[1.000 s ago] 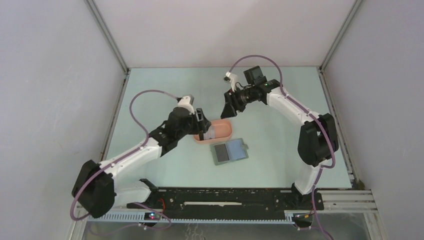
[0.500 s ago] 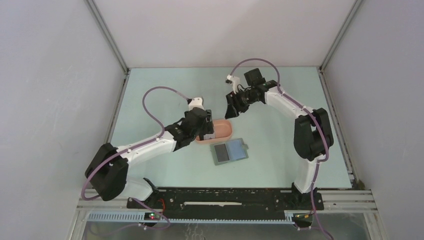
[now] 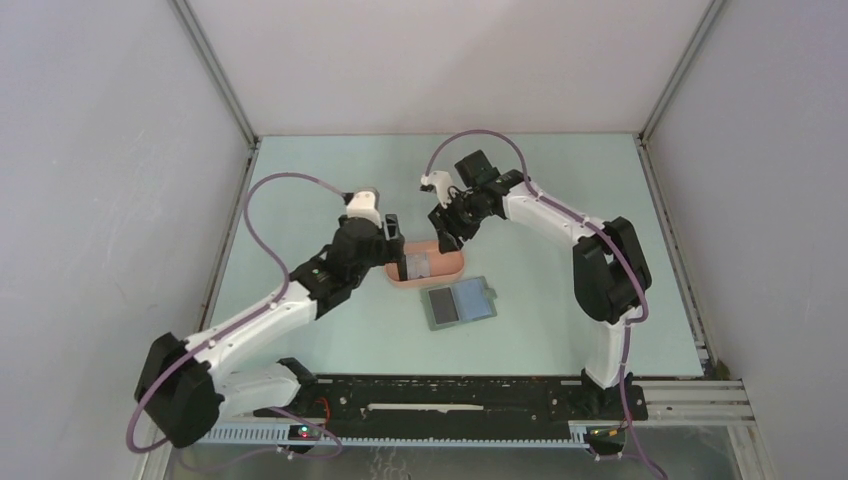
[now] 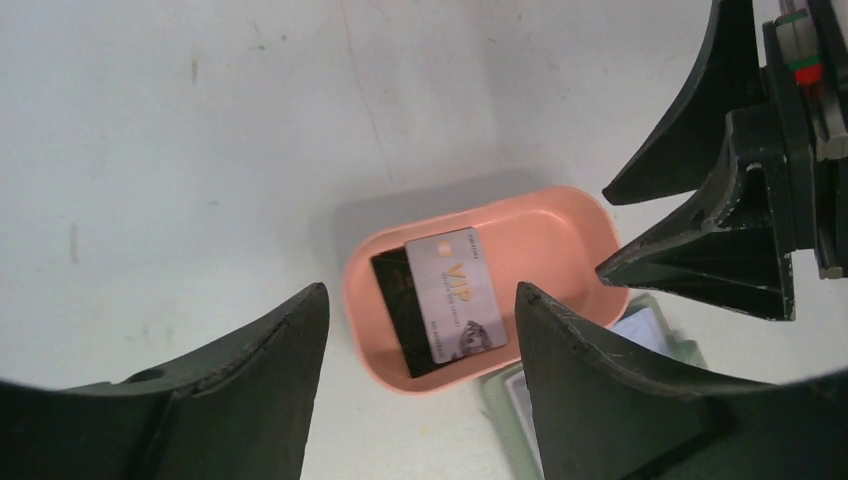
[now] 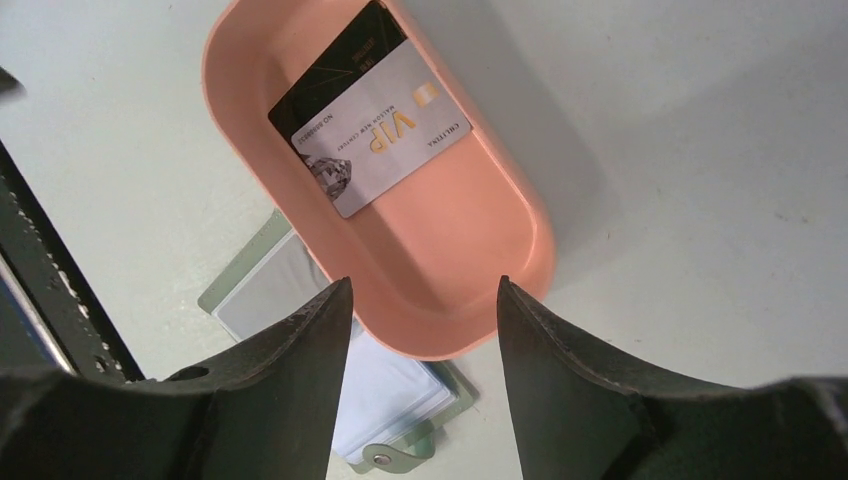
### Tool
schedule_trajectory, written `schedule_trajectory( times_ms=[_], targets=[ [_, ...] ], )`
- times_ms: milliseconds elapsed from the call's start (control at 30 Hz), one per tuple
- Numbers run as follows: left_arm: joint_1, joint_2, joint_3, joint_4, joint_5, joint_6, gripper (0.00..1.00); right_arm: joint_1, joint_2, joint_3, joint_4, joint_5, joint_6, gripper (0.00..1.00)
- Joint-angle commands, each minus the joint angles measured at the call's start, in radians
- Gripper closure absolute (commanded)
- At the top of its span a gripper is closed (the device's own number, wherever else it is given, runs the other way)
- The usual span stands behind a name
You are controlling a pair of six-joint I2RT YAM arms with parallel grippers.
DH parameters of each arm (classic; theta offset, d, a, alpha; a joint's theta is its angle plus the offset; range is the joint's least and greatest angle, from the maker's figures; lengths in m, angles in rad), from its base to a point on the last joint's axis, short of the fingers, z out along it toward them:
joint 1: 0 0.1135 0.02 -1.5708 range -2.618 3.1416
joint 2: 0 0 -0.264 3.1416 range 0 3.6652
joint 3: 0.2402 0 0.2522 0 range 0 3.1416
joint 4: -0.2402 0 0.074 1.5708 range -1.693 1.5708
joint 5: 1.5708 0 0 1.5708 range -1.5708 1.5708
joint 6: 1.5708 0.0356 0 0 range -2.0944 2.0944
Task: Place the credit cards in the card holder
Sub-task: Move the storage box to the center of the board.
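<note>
Pink tray (image 3: 455,262) stands about the middle of the bench (image 3: 560,200) and contains the credit cards (image 4: 455,295). A silver card (image 5: 385,125) printed "VIP" lies flat over a black card (image 5: 330,65), which shows only along one long edge and a corner. The card holder (image 3: 460,302) lies open and flat just beside the tray, on the side toward the near edge of the bench. Contact between tray and holder cannot be confirmed.

Step in hand, as judged: lift the top card out of the tray.

1. Send one arm only into the tray. Both arms crowd it, so hold the other clear.
2. The silver card lies flat and offers no raised edge. Push it against the tray wall until one edge rides up, then close on that edge.
3. Take the silver card alone. Confirm that the black card does not drag along.
4. Press lightly. The tray looks light and may slide toward the holder.

The left pincer (image 3: 398,262) hangs above the left end of the tray, fingers apart and empty. In its wrist view the cards lie directly below the gap. The right pincer (image 3: 445,238) hangs over the far rim, fingers apart and empty. In its wrist view the bare end of the tray lies under the gap, with the cards at the other end.
</note>
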Motion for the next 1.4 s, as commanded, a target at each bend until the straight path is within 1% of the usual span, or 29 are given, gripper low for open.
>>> schedule_trajectory(
  times_ms=[0, 100, 167, 233, 267, 300, 367, 433, 500, 567, 667, 700, 833, 933, 1067, 1200, 1367],
  targets=[
    [0.083, -0.143, -0.065, 0.061, 0.145, 0.215, 0.27, 0.004, -0.006, 0.049, 0.003, 0.082, -0.095, 0.36],
    [0.133, -0.222, -0.102, 0.114, 0.232, 0.318, 0.25, -0.002, -0.002, 0.044, 0.002, 0.079, -0.139, 0.36],
    [0.168, -0.253, -0.142, 0.2, 0.297, 0.319, 0.25, -0.009, 0.002, 0.043, -0.002, 0.073, -0.153, 0.36],
    [0.196, -0.255, -0.183, 0.305, 0.369, 0.289, 0.22, -0.02, 0.004, 0.048, -0.008, 0.06, -0.15, 0.36],
    [0.208, -0.244, -0.199, 0.345, 0.391, 0.28, 0.2, -0.026, 0.004, 0.047, -0.008, 0.055, -0.145, 0.36],
    [0.217, -0.228, -0.203, 0.372, 0.395, 0.275, 0.16, -0.031, 0.007, 0.048, -0.008, 0.052, -0.142, 0.36],
    [0.236, -0.179, -0.175, 0.362, 0.442, 0.277, 0.05, -0.033, 0.018, 0.052, -0.018, 0.057, -0.142, 0.37],
    [0.27, -0.122, -0.11, 0.308, 0.49, 0.263, 0.03, -0.034, 0.032, 0.057, -0.031, 0.057, -0.145, 0.39],
    [0.312, -0.064, -0.072, 0.266, 0.537, 0.215, 0.03, -0.03, 0.044, 0.055, -0.035, 0.065, -0.149, 0.41],
    [0.351, -0.013, -0.066, 0.264, 0.582, 0.155, 0.04, -0.021, 0.057, 0.055, -0.032, 0.098, -0.155, 0.44],
    [0.408, 0.047, -0.072, 0.27, 0.626, 0.078, 0.16, -0.013, 0.076, 0.058, -0.026, 0.136, -0.162, 0.47],
    [0.423, 0.066, -0.073, 0.272, 0.638, 0.053, 0.21, -0.012, 0.083, 0.059, -0.024, 0.145, -0.163, 0.48],
    [0.466, 0.147, -0.054, 0.271, 0.667, -0.001, 0.31, 0.001, 0.119, 0.079, -0.025, 0.189, -0.17, 0.49],
    [0.477, 0.194, -0.028, 0.254, 0.679, -0.01, 0.34, 0.008, 0.137, 0.097, -0.02, 0.219, -0.171, 0.53],
    [0.48, 0.238, -0.01, 0.245, 0.682, -0.03, 0.38, 0.011, 0.145, 0.112, 0.0, 0.253, -0.17, 0.6],
    [0.481, 0.285, 0.005, 0.235, 0.69, -0.051, 0.44, 0.01, 0.163, 0.143, 0.013, 0.283, -0.178, 0.69],
    [0.481, 0.333, 0.021, 0.241, 0.724, -0.061, 0.48, 0.009, 0.18, 0.177, 0.037, 0.313, -0.241, 0.77]
  ],
)
